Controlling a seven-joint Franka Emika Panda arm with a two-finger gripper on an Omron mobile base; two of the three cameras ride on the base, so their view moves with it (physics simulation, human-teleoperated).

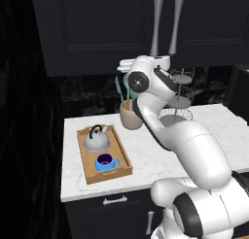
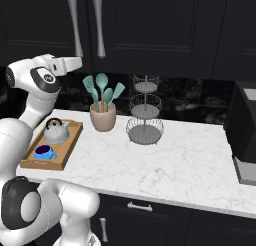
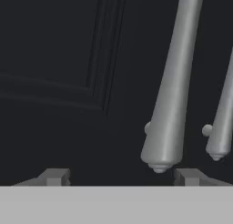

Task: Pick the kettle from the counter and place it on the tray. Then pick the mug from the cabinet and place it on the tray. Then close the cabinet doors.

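The grey kettle (image 1: 96, 141) (image 2: 56, 132) stands at the far end of the wooden tray (image 1: 122, 154) (image 2: 71, 141). A blue mug (image 1: 105, 162) (image 2: 44, 152) sits at the tray's near end, inside it. Both dark cabinet doors (image 1: 97, 29) (image 2: 145, 30) lie flush and shut, so the cabinet's inside is hidden. My gripper (image 3: 122, 177) (image 2: 81, 61) is raised and points at the left door, just below the lower end of its silver handle (image 3: 175, 82) (image 2: 75, 25). Its fingertips (image 3: 54, 176) stand wide apart, open and holding nothing.
A beige crock (image 1: 129, 115) (image 2: 103, 117) with teal utensils stands behind the tray. A wire tiered stand (image 2: 145, 110) is to its right. A dark appliance (image 2: 245, 130) sits at the counter's right end. Bare marble (image 2: 175, 160) lies in front of the stand.
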